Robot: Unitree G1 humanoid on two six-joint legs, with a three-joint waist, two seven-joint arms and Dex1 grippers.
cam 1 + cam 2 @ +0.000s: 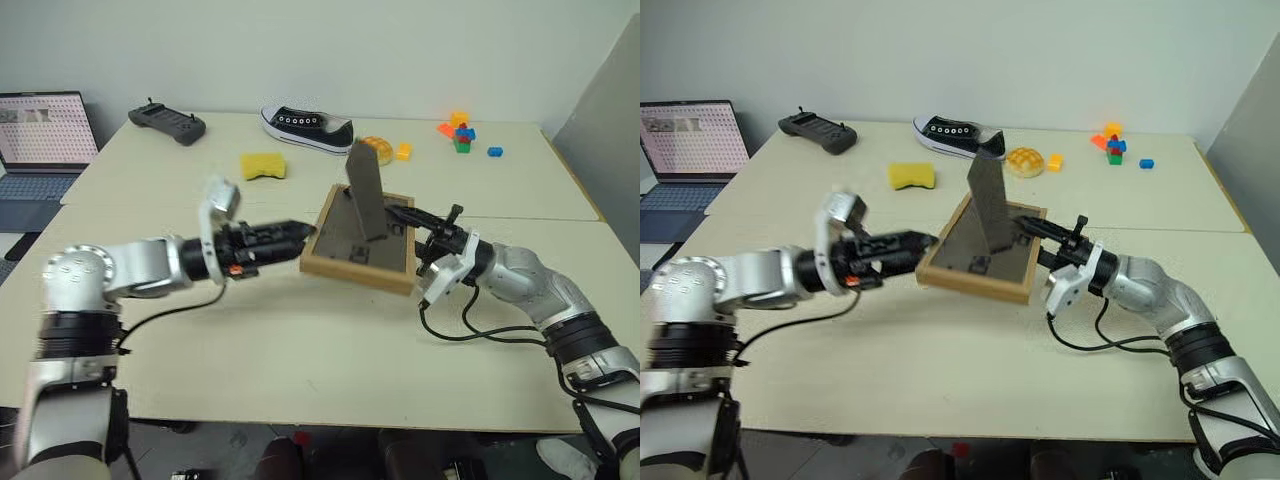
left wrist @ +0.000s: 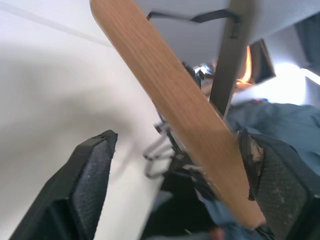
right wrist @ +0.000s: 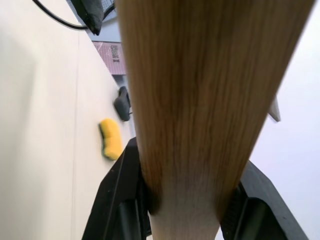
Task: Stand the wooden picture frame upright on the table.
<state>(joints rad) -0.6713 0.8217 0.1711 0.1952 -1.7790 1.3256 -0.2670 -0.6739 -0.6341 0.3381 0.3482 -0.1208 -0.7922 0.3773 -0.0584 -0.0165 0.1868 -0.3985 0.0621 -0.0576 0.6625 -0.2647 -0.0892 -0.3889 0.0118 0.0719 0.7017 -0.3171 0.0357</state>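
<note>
End effector on my right (image 1: 415,222) pinches the picture frame's (image 1: 358,262) right edge, holding it tilted above the tabletop (image 1: 300,350); my left one (image 1: 300,232) is spread, straddling its left edge for support.

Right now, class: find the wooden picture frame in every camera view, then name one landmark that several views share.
Left eye view: the wooden picture frame is held mid-picture above the table, stand raised.
Right eye view: centre, slightly left of middle.
Left wrist view: its wood edge runs diagonally between the left gripper fingers, which stand apart.
Right wrist view: its edge rises up the middle, clamped by the right gripper.
Shared landmark: the yellow sponge, seen in both eye views and the right wrist view.
</note>
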